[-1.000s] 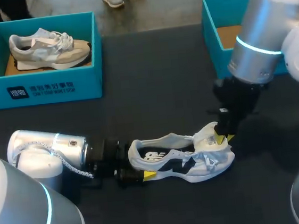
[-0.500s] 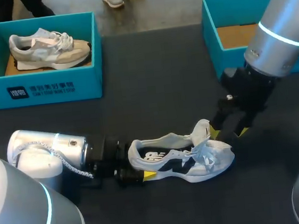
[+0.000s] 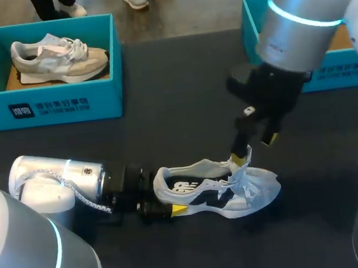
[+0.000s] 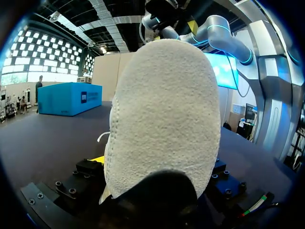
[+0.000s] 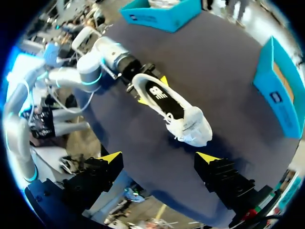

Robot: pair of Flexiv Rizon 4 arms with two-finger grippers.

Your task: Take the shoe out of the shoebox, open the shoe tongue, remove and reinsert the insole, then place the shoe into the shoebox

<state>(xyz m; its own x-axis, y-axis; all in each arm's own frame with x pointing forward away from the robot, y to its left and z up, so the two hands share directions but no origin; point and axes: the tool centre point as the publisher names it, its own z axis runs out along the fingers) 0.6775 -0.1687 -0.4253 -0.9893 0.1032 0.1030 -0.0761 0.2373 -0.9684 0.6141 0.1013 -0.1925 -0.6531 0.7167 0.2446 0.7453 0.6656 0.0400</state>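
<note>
Sitting in left shoebox point(image 3: 48, 106): beige shoe point(image 3: 59, 57) (teal box, far-left corner of the bench point(image 3: 166, 129)).
Left jaws: pinching the heel of the white shoe point(image 3: 217, 191) from both sides.
White shoe: lying on bench, toe pointing right.
Right jaws: spread, hovering well above its toe half.
Right shoebox point(image 3: 346, 77): far right.

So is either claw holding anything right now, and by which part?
The left claw grips the white shoe by its heel; the right claw is open, holding nothing.
</note>
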